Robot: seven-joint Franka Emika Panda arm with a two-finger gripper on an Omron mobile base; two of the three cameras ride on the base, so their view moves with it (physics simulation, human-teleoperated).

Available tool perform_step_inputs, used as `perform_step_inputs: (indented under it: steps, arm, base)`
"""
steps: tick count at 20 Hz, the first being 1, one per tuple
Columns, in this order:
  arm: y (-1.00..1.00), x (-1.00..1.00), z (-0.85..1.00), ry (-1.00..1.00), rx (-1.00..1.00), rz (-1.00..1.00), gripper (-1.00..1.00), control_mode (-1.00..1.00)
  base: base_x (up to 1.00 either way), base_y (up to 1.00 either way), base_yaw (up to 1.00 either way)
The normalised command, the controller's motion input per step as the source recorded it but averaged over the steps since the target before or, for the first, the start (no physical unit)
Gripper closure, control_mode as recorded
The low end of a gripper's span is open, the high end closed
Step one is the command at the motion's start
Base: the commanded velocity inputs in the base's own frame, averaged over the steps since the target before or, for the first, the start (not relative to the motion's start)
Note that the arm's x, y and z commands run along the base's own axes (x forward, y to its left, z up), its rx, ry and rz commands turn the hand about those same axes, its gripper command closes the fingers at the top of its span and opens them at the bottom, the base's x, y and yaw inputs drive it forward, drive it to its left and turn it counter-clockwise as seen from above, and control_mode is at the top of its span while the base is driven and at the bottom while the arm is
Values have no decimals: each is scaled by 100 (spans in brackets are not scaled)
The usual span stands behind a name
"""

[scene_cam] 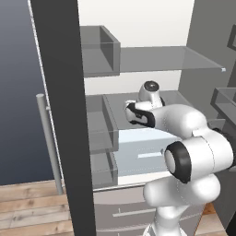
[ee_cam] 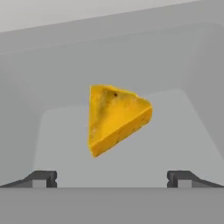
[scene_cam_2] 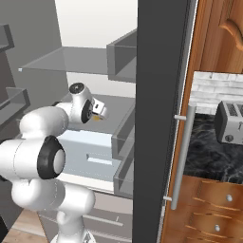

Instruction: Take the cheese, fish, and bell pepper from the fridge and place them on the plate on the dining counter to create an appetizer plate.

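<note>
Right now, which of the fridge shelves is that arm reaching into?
The middle shelf, below the glass upper shelf and above the pale drawer. A yellow cheese wedge lies there, ahead of the open tool.

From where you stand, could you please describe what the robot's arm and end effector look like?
The arm is glossy white with rounded, bulbous segments and black rings at the joints, each joint capped by a grey disc. No cables or markings show. The end effector has two small dark grey fingertips, flat and wedge-shaped.

Your arm (scene_cam: 193, 152) is glossy white, fat rounded links, black bands at joints, grey round end caps. Your gripper (ee_cam: 112, 178) has two small dark wedge-shaped fingertips (ee_cam: 41, 178).
</note>
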Motion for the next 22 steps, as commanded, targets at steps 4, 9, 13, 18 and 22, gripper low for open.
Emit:
perform_step_inputs:
  steps: [4,9,13,18,22]
  arm:
    - [0,35,-13,0,0,-6,-100,-100]
    - [0,29,-17,0,0,-7,-100,-100]
    - [0,34,-22,0,0,-9,-100,-100]
    - [0,43,-20,0,0,-9,-100,-100]
    - [0,42,-29,0,0,-9,-100,-100]
  base:
    - [0,0,0]
    - [0,0,0]
    - [0,0,0]
    - [0,0,0]
    - [0,0,0]
